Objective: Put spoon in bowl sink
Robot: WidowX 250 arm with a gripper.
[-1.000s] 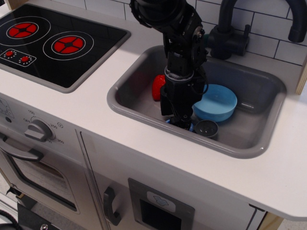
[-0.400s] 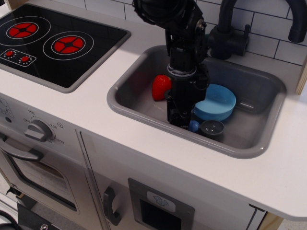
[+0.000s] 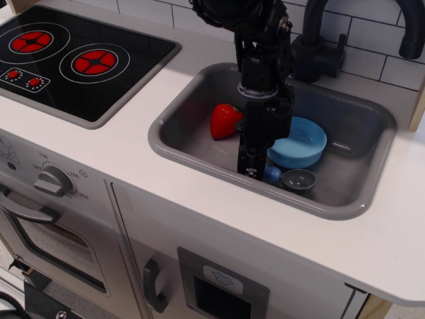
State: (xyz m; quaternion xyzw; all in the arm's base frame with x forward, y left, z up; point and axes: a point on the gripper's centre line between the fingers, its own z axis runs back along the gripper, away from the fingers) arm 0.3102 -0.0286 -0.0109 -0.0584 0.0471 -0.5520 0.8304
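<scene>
1. The spoon (image 3: 290, 178) is at the front of the sink (image 3: 199, 149), its blue handle at the tool (image 3: 254, 170) and its grey head just in front of the bowl (image 3: 299, 143).
2. The tool appears to be closing just left of the handle, though the fingertips are hard to make out.
3. Risk: the stubby, rounded handle could slip from a shallow pinch as it lifts.
4. Risk: the spoon's head could catch the bowl's rim and shove it toward the tap (image 3: 319, 53).
5. The strawberry (image 3: 224, 121) lies clear on the left.
</scene>
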